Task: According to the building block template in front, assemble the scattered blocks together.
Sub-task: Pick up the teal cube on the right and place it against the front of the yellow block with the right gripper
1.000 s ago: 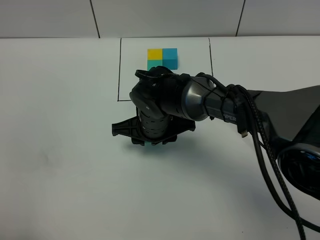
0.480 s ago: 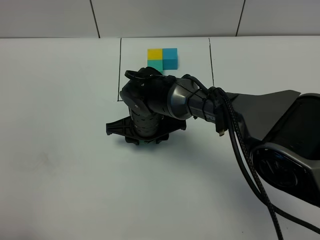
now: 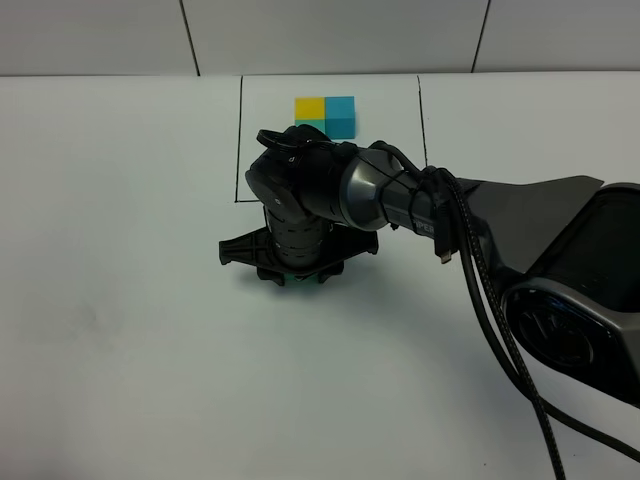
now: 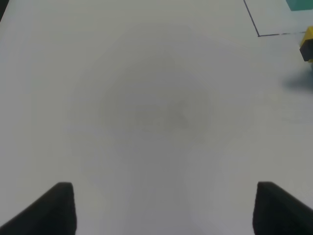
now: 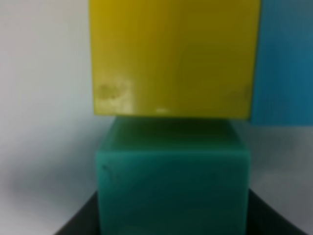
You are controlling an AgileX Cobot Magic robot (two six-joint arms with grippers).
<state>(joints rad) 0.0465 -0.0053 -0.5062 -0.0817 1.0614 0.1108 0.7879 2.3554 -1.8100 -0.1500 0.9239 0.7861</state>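
Right pincer [image 3: 298, 270] clenched on teal-green cube [image 5: 173, 183], yellow cube [image 5: 173, 58] touching just ahead, blue cube [image 5: 286, 63] beside it; left pincer [image 4: 164, 210] released, far.

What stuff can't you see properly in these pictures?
- Loose blocks, high view: hidden under the right arm; only a sliver of green shows.
- Template, high view: its lower part is covered by that arm.
- Right gripper, its own view: the green block fills the lower middle of the picture, hiding most of the fingers.
- Yellow block, left wrist view: cut off by the edge.
- Blue block, right wrist view: cut off, blurred.
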